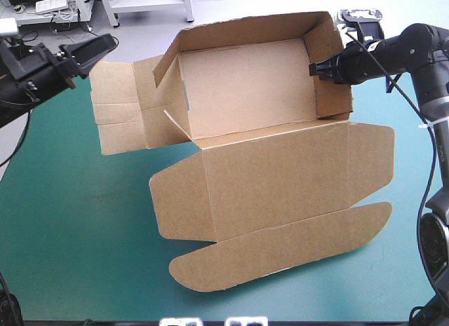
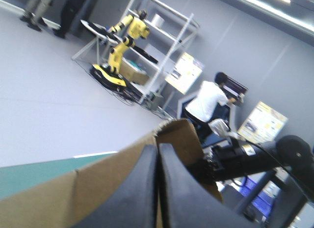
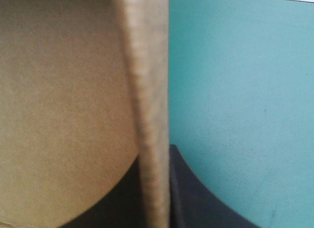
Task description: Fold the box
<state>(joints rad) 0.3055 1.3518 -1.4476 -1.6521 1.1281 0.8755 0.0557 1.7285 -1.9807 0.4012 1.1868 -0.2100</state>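
From above I can't make out much of the right claw [image 1: 313,69], because the raised right end wall hides its outer finger. Its wrist view shows that wall edge-on, pinched in the claw. The left claw [image 1: 105,44] is pressed together and hangs raised near the far left corner, just beside the spread side flaps. One brown box [image 1: 266,172] lies mid-surface [image 1: 63,221], tray toward the far edge, lid flat toward the near edge.

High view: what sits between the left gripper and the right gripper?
The box: flat left flaps, then the raised tray. The right gripper grips its right wall; the left gripper is shut. Seen in the high view.
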